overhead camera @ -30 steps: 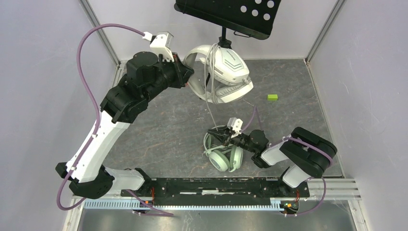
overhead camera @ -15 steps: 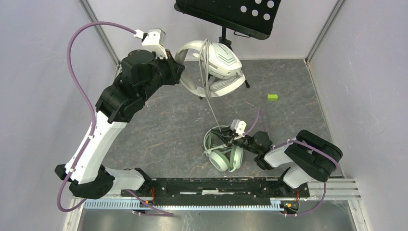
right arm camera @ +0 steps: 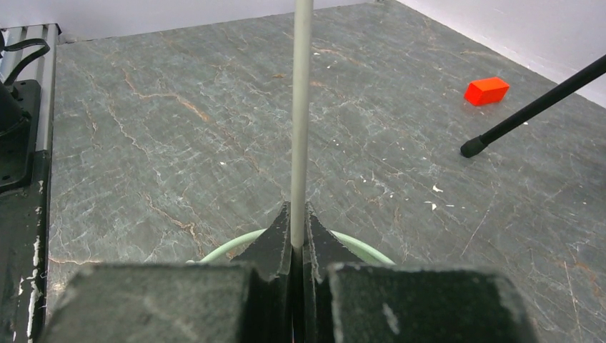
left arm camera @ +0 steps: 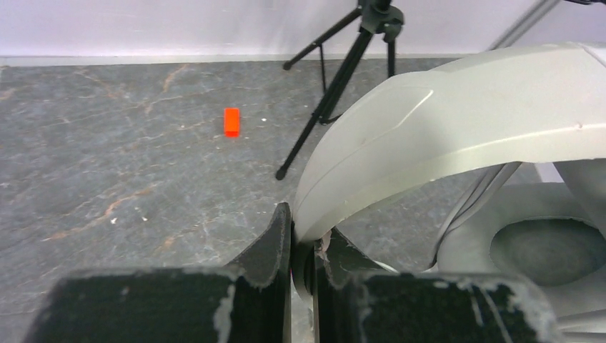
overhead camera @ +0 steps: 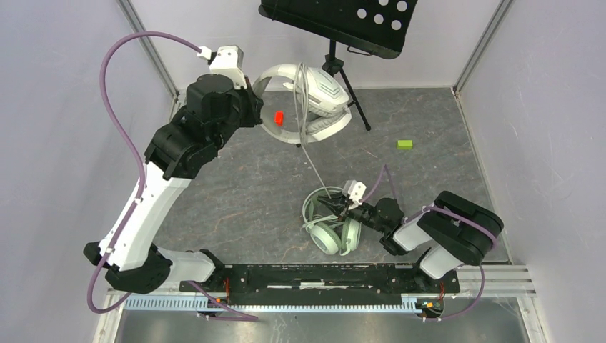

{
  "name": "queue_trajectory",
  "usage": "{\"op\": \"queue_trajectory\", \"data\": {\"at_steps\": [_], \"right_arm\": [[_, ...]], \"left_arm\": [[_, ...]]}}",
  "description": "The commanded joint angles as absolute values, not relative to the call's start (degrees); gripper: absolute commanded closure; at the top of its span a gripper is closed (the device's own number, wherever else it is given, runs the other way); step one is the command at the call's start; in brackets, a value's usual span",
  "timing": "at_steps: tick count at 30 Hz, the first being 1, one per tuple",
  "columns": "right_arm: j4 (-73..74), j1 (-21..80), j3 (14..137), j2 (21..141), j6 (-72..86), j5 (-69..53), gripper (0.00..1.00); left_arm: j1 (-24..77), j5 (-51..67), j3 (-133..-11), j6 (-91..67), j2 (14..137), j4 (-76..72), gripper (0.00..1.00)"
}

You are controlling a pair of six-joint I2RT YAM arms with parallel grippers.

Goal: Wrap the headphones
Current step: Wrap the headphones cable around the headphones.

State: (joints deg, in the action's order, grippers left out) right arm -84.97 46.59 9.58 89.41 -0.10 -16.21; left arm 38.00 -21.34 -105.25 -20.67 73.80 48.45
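My left gripper (overhead camera: 255,107) is shut on the headband of the white-grey headphones (overhead camera: 325,96) and holds them in the air at the back. In the left wrist view the jaws pinch the pale headband (left arm camera: 457,121) at my left gripper (left arm camera: 306,246). Their cable (overhead camera: 313,161) is looped over the earcups and runs taut down to my right gripper (overhead camera: 336,206), which is shut on it. The right wrist view shows the cable (right arm camera: 300,107) clamped in my right gripper (right arm camera: 297,239). The mint-green headphones (overhead camera: 330,230) lie on the floor under the right gripper.
A black tripod stand (overhead camera: 350,100) with a perforated tray (overhead camera: 336,21) stands at the back. A red block (overhead camera: 279,118) lies under the raised headset; it also shows in the right wrist view (right arm camera: 487,91). A green block (overhead camera: 404,144) lies to the right. Walls enclose three sides.
My left arm has swung the white-grey headset left and toward the back, uncovering the red block. My right gripper has stayed on the cable over the mint headset, shifting slightly.
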Motion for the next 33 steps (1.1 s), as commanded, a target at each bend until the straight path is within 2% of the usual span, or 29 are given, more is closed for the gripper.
{"op": "queue_trajectory", "data": {"at_steps": [1, 12, 23, 26, 30, 33], "right_arm": [[-105.20, 46.23, 7.86, 91.46, -0.09, -16.59, 1.00], [-106.68, 46.28, 5.83, 87.56, 3.08, -20.02, 1.00], [-104.79, 47.94, 4.57, 83.44, 4.86, -24.09, 1.00], [-109.90, 48.58, 2.32, 82.38, 6.48, -22.59, 1.00], [-111.39, 48.67, -2.35, 75.25, 5.76, -17.17, 1.00], [-106.68, 48.61, -3.09, 67.37, 4.07, -15.09, 1.00]], "left_arm": [[37.31, -29.27, -111.27, -21.84, 72.50, 35.71, 0.98], [36.29, -47.35, -109.03, -7.38, 77.01, 32.32, 0.98], [30.60, -45.23, -107.83, -11.38, 80.48, 33.57, 0.98], [29.46, -45.97, -107.85, -10.24, 81.20, 33.80, 0.98], [27.41, -45.93, -106.00, -8.34, 81.10, 33.26, 0.98], [26.16, -46.25, -104.55, -8.24, 81.01, 33.31, 0.98]]}}
